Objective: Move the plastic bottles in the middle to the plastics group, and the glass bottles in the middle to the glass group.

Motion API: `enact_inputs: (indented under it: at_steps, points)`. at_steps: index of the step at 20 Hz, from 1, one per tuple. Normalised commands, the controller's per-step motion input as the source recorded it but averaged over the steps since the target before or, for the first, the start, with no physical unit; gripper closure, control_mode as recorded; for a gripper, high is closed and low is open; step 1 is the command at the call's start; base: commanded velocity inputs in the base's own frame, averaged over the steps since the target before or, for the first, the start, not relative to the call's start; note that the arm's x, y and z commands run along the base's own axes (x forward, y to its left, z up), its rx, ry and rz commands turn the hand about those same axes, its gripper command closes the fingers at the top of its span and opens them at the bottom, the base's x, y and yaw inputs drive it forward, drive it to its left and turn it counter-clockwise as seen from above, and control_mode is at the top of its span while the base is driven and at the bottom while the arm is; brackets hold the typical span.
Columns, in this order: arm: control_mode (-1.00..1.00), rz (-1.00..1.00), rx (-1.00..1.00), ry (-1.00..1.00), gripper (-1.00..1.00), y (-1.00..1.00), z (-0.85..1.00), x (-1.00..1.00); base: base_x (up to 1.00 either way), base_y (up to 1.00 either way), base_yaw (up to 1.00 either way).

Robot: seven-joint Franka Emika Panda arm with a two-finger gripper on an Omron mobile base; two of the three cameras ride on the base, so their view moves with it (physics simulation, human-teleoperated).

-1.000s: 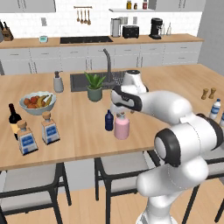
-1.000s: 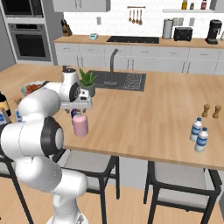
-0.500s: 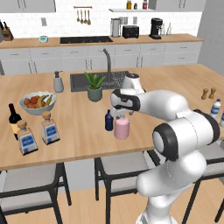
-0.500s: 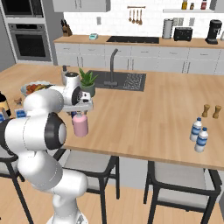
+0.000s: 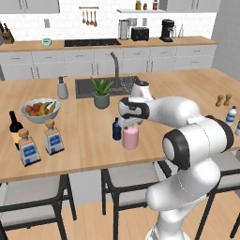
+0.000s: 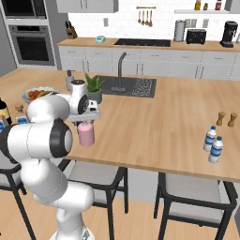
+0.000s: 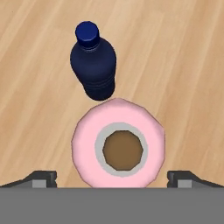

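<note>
fingers (image 7: 117, 178): spread wide, one tip each side of pink bottle (image 7: 118, 143), nothing clamped, straddling to grasp it | pink bottle: lower centre of hand view, upright on desk (image 5: 89, 136) | navy bottle (image 7: 93, 68): just beyond it

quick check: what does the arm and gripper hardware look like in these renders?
Glossy white, rounded Franka arm with dark bands at the joints. The white hand carries a two-finger gripper with small dark grey fingertips. No cables or markings are visible.
</note>
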Motion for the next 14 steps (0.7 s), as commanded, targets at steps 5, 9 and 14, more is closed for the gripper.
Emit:
enact_inputs:
  at_steps: [5, 9, 14]
  points:
    - [-1.0, 0.04, 0.0, -0.01, -1.0, 0.0, -0.05, 0.09, 0.0, 0.0, 0.0]
    - [-1.0, 0.02, 0.0, -0.03, -1.0, 0.0, 0.0, 0.2, 0.0, 0.0, 0.0]
    - [-1.0, 0.0, 0.0, -0.03, -1.0, 0.0, 0.0, 0.15, 0.0, 0.0, 0.0]
